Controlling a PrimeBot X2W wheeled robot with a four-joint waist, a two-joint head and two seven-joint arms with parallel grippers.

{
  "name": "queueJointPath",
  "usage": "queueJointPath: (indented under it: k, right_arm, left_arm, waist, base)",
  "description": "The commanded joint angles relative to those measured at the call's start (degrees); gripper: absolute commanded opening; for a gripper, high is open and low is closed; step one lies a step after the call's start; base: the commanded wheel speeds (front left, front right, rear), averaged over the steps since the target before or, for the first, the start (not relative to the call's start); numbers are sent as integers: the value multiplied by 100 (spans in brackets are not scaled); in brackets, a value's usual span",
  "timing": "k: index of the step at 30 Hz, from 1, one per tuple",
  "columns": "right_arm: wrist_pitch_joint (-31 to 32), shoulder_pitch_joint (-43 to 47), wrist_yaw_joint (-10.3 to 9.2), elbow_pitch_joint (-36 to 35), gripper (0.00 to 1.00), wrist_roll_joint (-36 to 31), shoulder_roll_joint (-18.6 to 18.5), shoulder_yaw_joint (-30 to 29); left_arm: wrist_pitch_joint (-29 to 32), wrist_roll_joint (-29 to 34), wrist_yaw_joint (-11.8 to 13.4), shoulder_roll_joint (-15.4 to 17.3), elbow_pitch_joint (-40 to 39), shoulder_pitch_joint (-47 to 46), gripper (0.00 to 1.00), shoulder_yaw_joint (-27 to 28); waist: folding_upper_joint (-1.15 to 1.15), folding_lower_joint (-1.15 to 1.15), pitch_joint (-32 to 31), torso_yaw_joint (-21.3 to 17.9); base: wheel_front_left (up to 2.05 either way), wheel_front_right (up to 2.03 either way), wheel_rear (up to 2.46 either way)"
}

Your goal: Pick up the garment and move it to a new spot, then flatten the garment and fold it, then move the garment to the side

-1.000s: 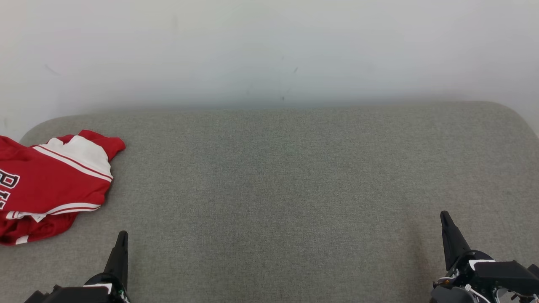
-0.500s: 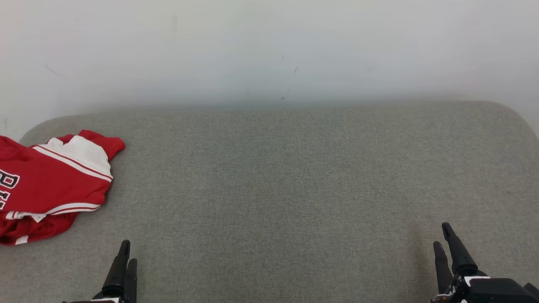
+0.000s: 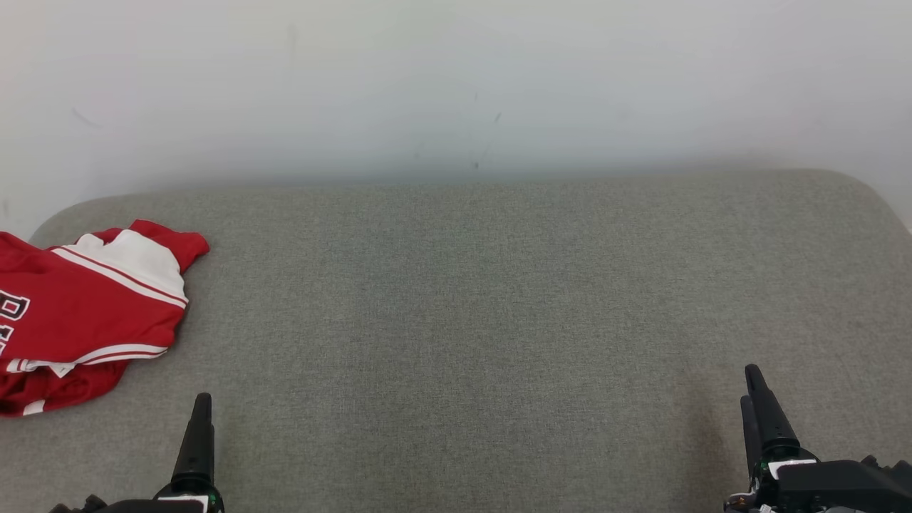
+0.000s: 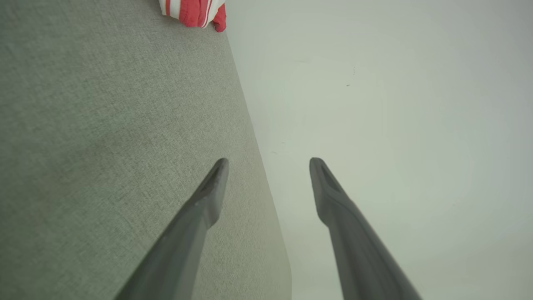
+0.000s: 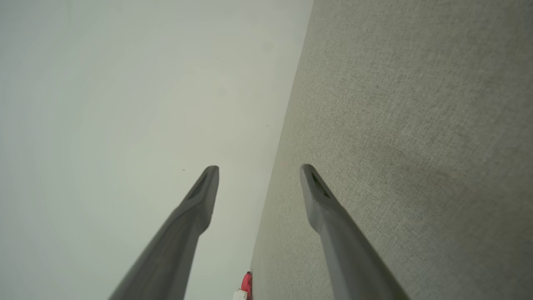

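Observation:
The garment is red with white stripes and panels, lying folded at the far left of the grey surface, partly cut off by the head view's left edge. A corner of the garment shows at the top of the left wrist view, and a sliver of the garment at the bottom of the right wrist view. My left gripper is at the lower left, just right of and nearer than the garment; in its wrist view the left gripper stands open and empty. My right gripper is at the lower right, and the right gripper is open, holding nothing.
A pale wall runs behind the grey cushioned surface. The surface has rounded far corners at the left and right.
Both grippers went from shut to open. Both drew back toward the bottom edge, then came slightly forward again. The garment lies where it was.

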Motion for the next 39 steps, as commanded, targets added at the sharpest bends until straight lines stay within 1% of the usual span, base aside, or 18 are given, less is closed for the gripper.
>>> queueJointPath:
  k: [1,5,11,17,18,19,20,22,24,25,27,28,39]
  right_arm:
    - [-75,-104,-2,-133,100,-296,-17,26]
    - [-174,-100,-2,-204,100,-773,-18,57]
    - [-315,-96,-3,-301,100,-1496,-18,113]
    - [-448,-82,-3,-380,100,-2215,-19,177]
    - [-467,-81,-3,-389,100,-2314,-19,181]
    - [-467,-81,-3,-389,100,-2314,-19,181]
    - [-511,-77,-3,-405,100,-2550,-19,197]
    - [-569,-68,-4,-414,100,-2895,-20,226]
    - [-591,-63,-4,-411,100,-2991,-20,228]
    - [-629,-58,-4,-408,100,-3199,-21,236]
    - [-668,-55,-4,-406,100,-3403,-21,240]
    - [-668,-55,-4,-406,100,-3403,-21,240]
    - [-866,-40,-5,-389,100,-4298,-23,320]
  left_arm:
    - [-80,308,1,30,-159,-109,100,5]
    - [-180,788,2,32,-222,-105,100,2]
    - [-323,1725,10,35,-301,-97,100,-3]
    - [-456,2668,103,49,-390,-77,100,-61]
    - [-474,2803,119,53,-400,-73,100,-74]
    - [-474,2803,119,53,-400,-73,100,-74]
    - [-517,3077,144,83,-429,-66,100,-111]
    - [-578,3428,178,123,-454,-46,100,-166]
    - [-598,3537,189,136,-458,-39,100,-186]
    - [-638,3742,212,163,-466,-27,100,-227]
    - [-677,3933,245,191,-473,-19,100,-263]
    - [-677,3933,245,191,-473,-19,100,-263]
    - [-876,4790,375,322,-536,46,100,-452]
  waist:
    - [0,0,0,-5]
    - [0,0,1,-16]
    - [0,0,6,-29]
    - [0,0,12,-43]
    - [0,0,13,-45]
    - [0,0,13,-45]
    - [0,0,15,-49]
    - [0,0,17,-55]
    - [0,0,18,-56]
    - [0,0,20,-57]
    - [0,0,22,-57]
    - [0,0,22,-57]
    - [0,0,22,-70]
  base:
    - [0,0,0]
    - [0,0,0]
    - [0,0,0]
    - [0,0,0]
    - [0,0,0]
    - [0,0,0]
    - [0,0,0]
    - [0,0,0]
    - [0,0,0]
    - [0,0,0]
    - [0,0,0]
    - [0,0,0]
    - [0,0,0]
